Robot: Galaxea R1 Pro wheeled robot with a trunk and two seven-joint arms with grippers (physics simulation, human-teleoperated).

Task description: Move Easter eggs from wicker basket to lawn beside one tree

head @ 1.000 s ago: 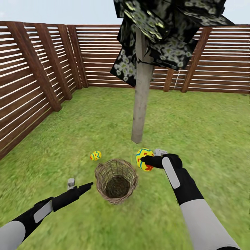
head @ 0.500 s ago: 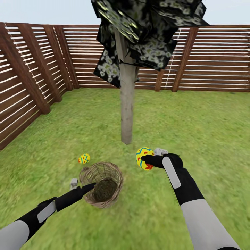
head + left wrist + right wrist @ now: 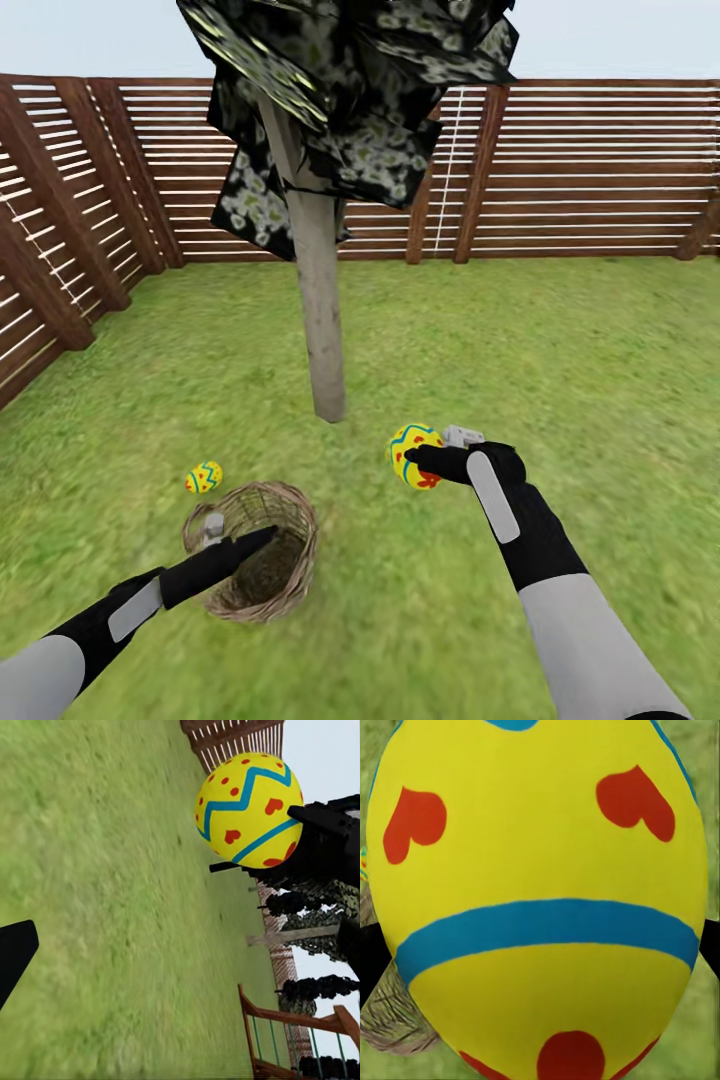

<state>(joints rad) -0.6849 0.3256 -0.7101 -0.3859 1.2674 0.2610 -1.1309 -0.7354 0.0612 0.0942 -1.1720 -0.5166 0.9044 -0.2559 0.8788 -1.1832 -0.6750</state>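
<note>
Whole head view has swung rightward since a second ago: tree, basket and the egg on the grass all sit further left in the picture, so that is the camera turning, not the things moving. Both arms hold the same place in view as before.

Right gripper [image 3: 408, 462] clamped on a yellow egg with blue zigzag band and red hearts [image 3: 414, 456], held above the grass, off to the right of the pale grey-beige tree trunk [image 3: 322, 330]. Right wrist view confirms: held egg [image 3: 540, 900] pressed between dark fingers at both sides.

Left gripper [image 3: 238, 535] over the near rim of the round brown woven wicker basket [image 3: 285, 570]. Fingers apart, nothing between them.

Second yellow zigzag egg [image 3: 203, 477] lies on the patchy green lawn [image 3: 560, 360], just beyond the basket, near the trunk. Third egg: cannot tell; basket interior dark, looks empty from here.

Step in hand, as I judge it: carrying an egg to the tree. Next move calls for lowering the right arm forward and left toward the trunk base, then letting go low, so the egg doesn't roll off.

Brown horizontal-slat fence [image 3: 600, 170] behind. No writing, brands or labels readable anywhere; egg patterns only.
</note>
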